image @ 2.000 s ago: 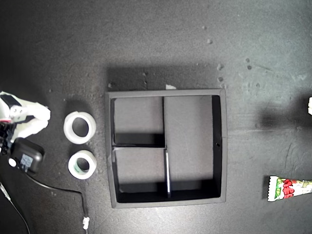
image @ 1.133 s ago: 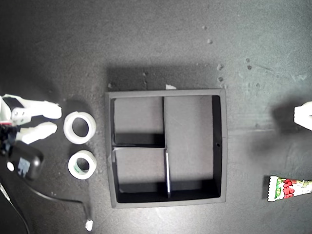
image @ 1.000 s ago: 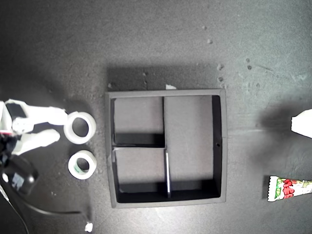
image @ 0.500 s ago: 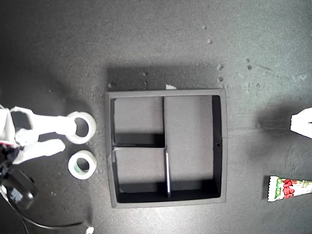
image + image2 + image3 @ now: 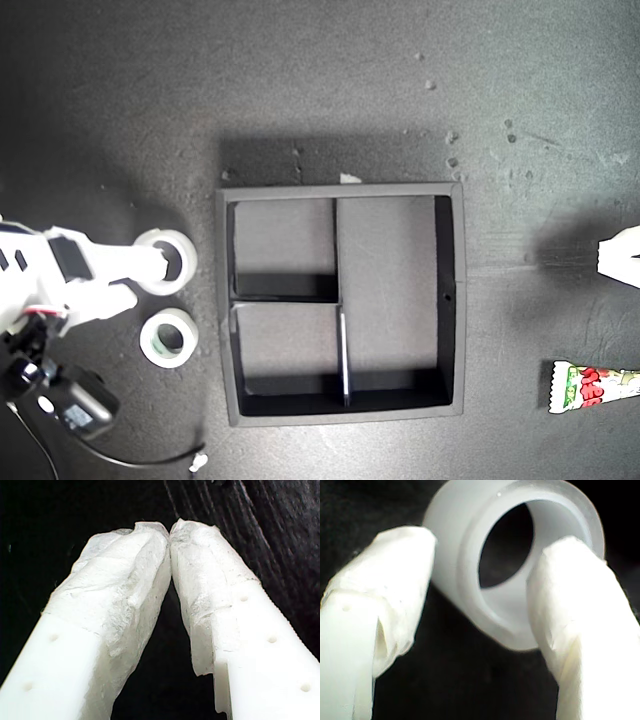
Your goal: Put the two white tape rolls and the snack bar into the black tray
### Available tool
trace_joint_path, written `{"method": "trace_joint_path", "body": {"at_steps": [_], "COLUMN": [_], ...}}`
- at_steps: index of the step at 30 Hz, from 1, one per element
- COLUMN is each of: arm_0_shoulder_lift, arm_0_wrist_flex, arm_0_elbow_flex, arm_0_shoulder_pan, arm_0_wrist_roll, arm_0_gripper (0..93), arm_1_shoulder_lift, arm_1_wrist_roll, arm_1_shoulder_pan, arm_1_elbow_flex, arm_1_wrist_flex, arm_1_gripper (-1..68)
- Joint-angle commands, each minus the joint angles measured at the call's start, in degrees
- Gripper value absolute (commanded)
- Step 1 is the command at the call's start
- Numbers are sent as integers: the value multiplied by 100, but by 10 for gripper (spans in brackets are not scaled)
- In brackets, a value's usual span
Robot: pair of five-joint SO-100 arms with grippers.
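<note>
The plain white tape roll [image 5: 188, 262] lies on the dark table, to the exterior view's left of the black tray [image 5: 340, 188]. My second gripper [image 5: 150, 278] is open and straddles the roll's wall. In the second wrist view one of its fingers [image 5: 570, 595] is inside the ring [image 5: 470, 525] and the other stands outside with a small gap. The tape roll with the greenish inner rim [image 5: 147, 340] lies just below it in the exterior view. The snack bar [image 5: 595, 387] lies at the exterior view's lower right edge. My first gripper [image 5: 170, 530] is shut and empty, and shows at the exterior view's right edge [image 5: 622, 258].
All three tray sections hold nothing. The second arm's black camera block [image 5: 75, 405] and its thin cable [image 5: 150, 462] lie at the exterior view's lower left. Small pale specks [image 5: 450, 137] dot the table behind the tray.
My second gripper opened and moved toward the exterior view's right, onto the plain roll; one finger now sits inside the ring. My first gripper barely shifted at the right edge.
</note>
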Motion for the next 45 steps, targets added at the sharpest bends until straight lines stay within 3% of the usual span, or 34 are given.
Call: {"method": "trace_joint_path", "body": {"at_steps": [1,11,14,18,29,35,40,45], "arm_0_shoulder_lift": [-220,-888,-773,-563,-1292,-1459,-1960,-2443], "arm_0_wrist_flex": [-229,-369,-325,-79,141,1063,1749,2153], "arm_0_elbow_flex": [-105,-185,-193,-281,-844,-2083,-3331,-4395], "arm_0_shoulder_pan": [18,-281,-431,-624,-826,-896,-1028,-1151], "arm_0_wrist_roll": [53,62,-18,26,114,325,475,694], "arm_0_gripper": [138,106,57,19,16,15,15,15], "arm_1_shoulder_lift": [26,26,26,26,-229,-2461,-4184,-4544], "arm_1_wrist_roll": [35,167,44,-378,-1151,-1116,-44,1934], "arm_1_shoulder_pan": [-18,-132,-237,-360,-633,-1063,-1441,-2206], "arm_1_elbow_flex": [70,-88,-396,-853,-2188,-3691,-4825,-4825], "arm_1_wrist_flex": [35,-439,-448,-466,-281,-158,316,492], "arm_1_gripper": [-3,3,114,177,189,207,207,209]}}
